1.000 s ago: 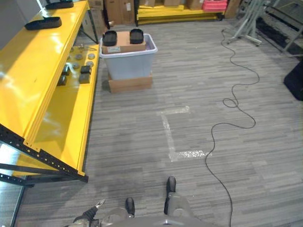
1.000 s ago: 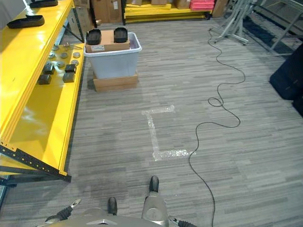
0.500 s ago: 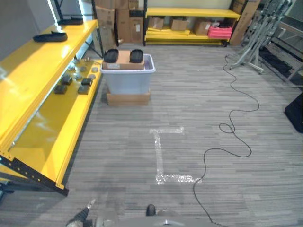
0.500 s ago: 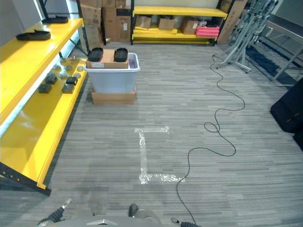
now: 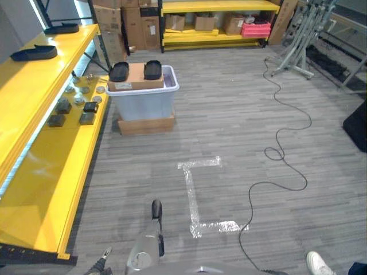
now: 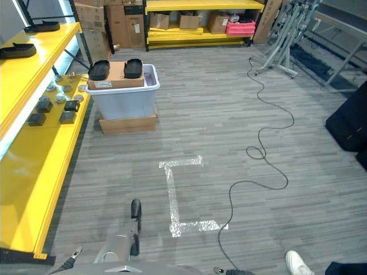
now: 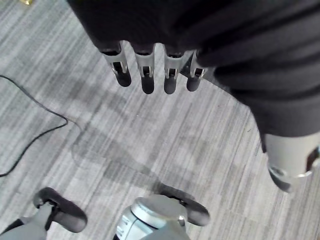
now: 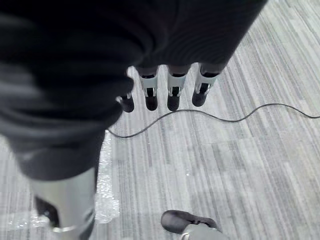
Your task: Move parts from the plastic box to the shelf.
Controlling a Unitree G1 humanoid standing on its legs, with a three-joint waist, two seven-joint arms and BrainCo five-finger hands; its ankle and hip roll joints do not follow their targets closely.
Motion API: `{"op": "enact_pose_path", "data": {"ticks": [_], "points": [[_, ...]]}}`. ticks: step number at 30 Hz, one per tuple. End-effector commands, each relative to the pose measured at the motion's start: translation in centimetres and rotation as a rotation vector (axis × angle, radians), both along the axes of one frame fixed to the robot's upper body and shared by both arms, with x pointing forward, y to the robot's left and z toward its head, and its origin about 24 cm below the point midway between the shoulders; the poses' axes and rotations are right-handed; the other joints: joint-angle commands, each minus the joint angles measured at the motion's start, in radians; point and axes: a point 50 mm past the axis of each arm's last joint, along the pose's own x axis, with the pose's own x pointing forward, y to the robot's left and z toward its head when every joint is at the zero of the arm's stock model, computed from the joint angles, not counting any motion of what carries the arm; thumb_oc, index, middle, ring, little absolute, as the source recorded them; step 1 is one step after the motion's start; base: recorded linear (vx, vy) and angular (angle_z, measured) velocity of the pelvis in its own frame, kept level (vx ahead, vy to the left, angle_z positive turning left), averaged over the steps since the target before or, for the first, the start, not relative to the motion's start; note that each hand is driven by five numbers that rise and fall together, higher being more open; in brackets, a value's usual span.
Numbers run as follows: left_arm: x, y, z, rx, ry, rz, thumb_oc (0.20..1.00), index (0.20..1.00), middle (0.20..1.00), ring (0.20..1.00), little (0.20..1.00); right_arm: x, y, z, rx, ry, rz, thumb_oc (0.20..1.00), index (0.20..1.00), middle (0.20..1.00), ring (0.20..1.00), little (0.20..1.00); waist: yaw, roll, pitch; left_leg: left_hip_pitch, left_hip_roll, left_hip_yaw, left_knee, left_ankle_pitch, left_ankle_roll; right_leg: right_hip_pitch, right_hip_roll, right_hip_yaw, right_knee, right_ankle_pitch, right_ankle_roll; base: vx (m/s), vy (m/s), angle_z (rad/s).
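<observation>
The left hand [image 7: 150, 75] and the right hand [image 8: 170, 90] are being held empty over the floor [image 5: 241, 114], fingers straight and relaxed. Far ahead, the plastic box [image 5: 143, 100] is being carried on a cardboard base, beside the yellow shelf [image 5: 46, 154]; two black parts [image 5: 119, 71] are lying on a carton across its top. Small parts [image 5: 73, 109] are resting on the shelf, too small to identify. A person's white shoe [image 5: 317, 263] is being cut off at the edge.

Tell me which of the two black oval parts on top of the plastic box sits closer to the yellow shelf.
The left black oval part: it lies at the end of the cardboard box nearest the yellow shelf. The other black oval part sits at the far end, away from it.
</observation>
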Motion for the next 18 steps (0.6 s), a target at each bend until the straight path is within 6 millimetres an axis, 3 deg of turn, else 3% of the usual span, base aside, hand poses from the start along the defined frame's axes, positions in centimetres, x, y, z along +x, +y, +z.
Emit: {"op": "enact_pose_path", "data": {"ticks": [1,2,4,5,6,9,10,14,18], "points": [[1.1,1.0,0.5,0.047,-0.065,-0.097,1.0,1.0,1.0,1.0,1.0,1.0,0.6,0.0,0.038,-0.06,-0.022,1.0,1.0,1.0,1.0,1.0,0.012,0.01,-0.031,-0.03,-0.072,0.017,-0.014,-0.024,0.091,-0.023,-0.128,-0.043,0.315,0.208,0.168,0.41,0.322,-0.25],[1.4,0.7,0.5,0.042,-0.067,-0.108,1.0,1.0,1.0,1.0,1.0,1.2,0.9,-0.1,0.042,-0.066,-0.024,1.0,1.0,1.0,1.0,1.0,0.01,0.023,-0.038,0.008,-0.09,0.006,-0.029,-0.045,0.111,-0.096,-0.158,-0.045,0.462,0.274,0.179,0.37,0.281,0.07],[2.0,0.3,0.5,0.039,-0.076,-0.117,1.0,1.0,1.0,1.0,1.0,1.8,1.4,-0.1,0.052,-0.081,-0.031,1.0,1.0,1.0,1.0,1.0,0.004,0.034,-0.038,0.055,-0.1,0.005,-0.054,-0.063,0.123,-0.191,-0.172,-0.068,0.491,0.289,0.173,0.4,0.117,0.28],[2.9,0.5,0.7,0.046,-0.085,-0.145,1.0,1.0,1.0,1.0,1.0,2.7,2.0,-0.1,0.069,-0.118,-0.053,1.0,1.0,1.0,1.0,1.0,-0.01,0.041,-0.02,0.112,-0.098,-0.011,-0.081,-0.07,0.114,-0.29,-0.124,-0.12,0.348,0.245,0.154,0.42,-0.103,0.11],[3.2,0.6,0.7,0.051,-0.086,-0.158,1.0,1.0,1.0,1.0,1.0,2.9,2.0,-0.1,0.075,-0.132,-0.058,1.0,1.0,1.0,1.0,1.0,-0.02,0.039,-0.011,0.14,-0.101,-0.028,-0.092,-0.076,0.111,-0.333,-0.102,-0.13,0.28,0.26,0.157,0.45,-0.216,-0.05],[3.1,1.0,0.8,0.058,-0.072,-0.169,1.0,1.0,1.0,1.0,1.0,2.3,1.7,-0.1,0.087,-0.141,-0.065,1.0,1.0,1.0,1.0,1.0,-0.086,0.0,0.013,0.222,-0.149,-0.096,-0.085,-0.144,0.11,-0.484,-0.093,-0.091,-0.025,0.434,0.203,0.5,-0.207,0.09],[2.6,1.1,0.8,0.058,-0.065,-0.179,1.0,1.0,1.0,1.0,1.0,1.5,1.7,-0.2,0.09,-0.134,-0.072,1.0,1.0,1.0,1.0,1.0,-0.114,0.002,0.025,0.268,-0.148,-0.143,-0.083,-0.175,0.109,-0.525,-0.083,-0.064,-0.153,0.468,0.215,0.67,-0.222,0.68],[1.7,0.8,0.5,0.052,-0.07,-0.215,1.0,1.0,1.0,1.0,1.0,-0.4,1.5,-0.5,0.08,-0.118,-0.097,1.0,1.0,1.0,1.0,1.0,-0.145,0.013,0.035,0.327,-0.136,-0.203,-0.07,-0.229,0.118,-0.586,-0.087,-0.019,-0.18,0.487,0.222,0.47,-0.155,0.58],[1.6,0.4,0.5,0.044,-0.086,-0.213,1.0,1.0,1.0,1.0,1.0,-0.8,1.0,-0.4,0.056,-0.105,-0.125,1.0,1.0,1.0,1.0,1.0,-0.142,-0.011,0.014,0.34,-0.116,-0.179,-0.011,-0.291,0.108,-0.482,-0.099,-0.006,-0.173,0.466,0.206,0.52,-0.239,0.76]]}}
